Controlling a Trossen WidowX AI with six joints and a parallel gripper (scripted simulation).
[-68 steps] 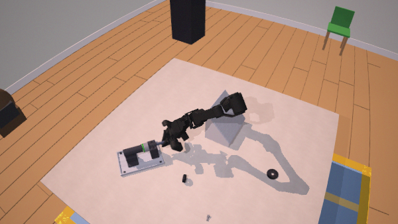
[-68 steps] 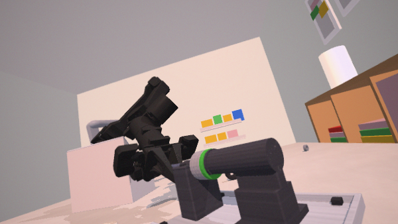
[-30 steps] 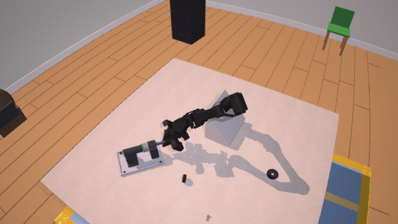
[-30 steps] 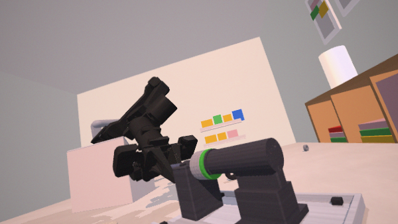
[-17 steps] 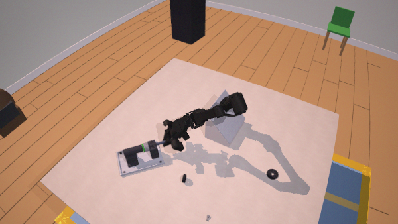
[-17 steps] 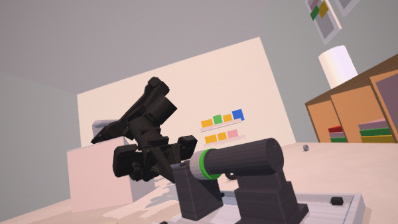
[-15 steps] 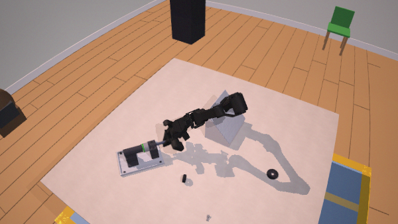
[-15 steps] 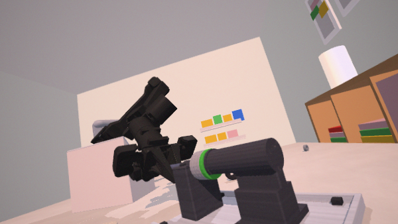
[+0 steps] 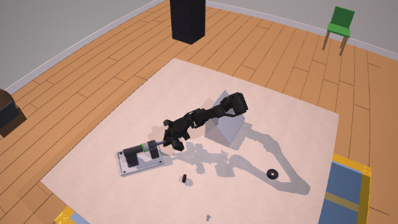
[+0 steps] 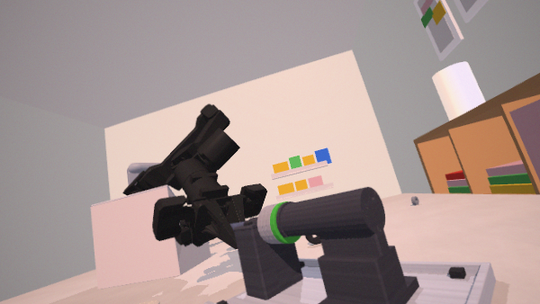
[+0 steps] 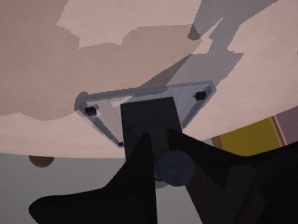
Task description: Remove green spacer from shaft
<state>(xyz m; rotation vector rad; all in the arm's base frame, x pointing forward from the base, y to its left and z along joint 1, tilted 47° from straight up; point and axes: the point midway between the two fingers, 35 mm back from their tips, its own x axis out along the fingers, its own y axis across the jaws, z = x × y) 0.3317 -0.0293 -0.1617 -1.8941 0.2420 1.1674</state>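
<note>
Tool clamped on shaft, green spacer on the line beside the housing.
The tool (image 9: 166, 142) (image 10: 234, 237) (image 11: 157, 136) gripped the shaft (image 9: 160, 143) (image 11: 176, 169) outside the support (image 9: 154, 152) (image 10: 265, 263) (image 11: 150, 116), on the side away from the housing (image 9: 132, 150) (image 10: 333, 216). The green spacer (image 9: 143, 148) (image 10: 274, 222) sat up between the housing and a pale spacer (image 9: 146, 146) (image 10: 265, 225), off the tabletop (image 9: 99, 166) (image 10: 517, 225) (image 11: 30, 75). The base plate (image 9: 142, 169) (image 10: 490, 281) (image 11: 80, 102) lay toward the tabletop's left corner, as seen from above. A black ring (image 9: 268, 175) lay nearer the right edge; a small black piece (image 9: 184, 178) rested between ring and plate.
</note>
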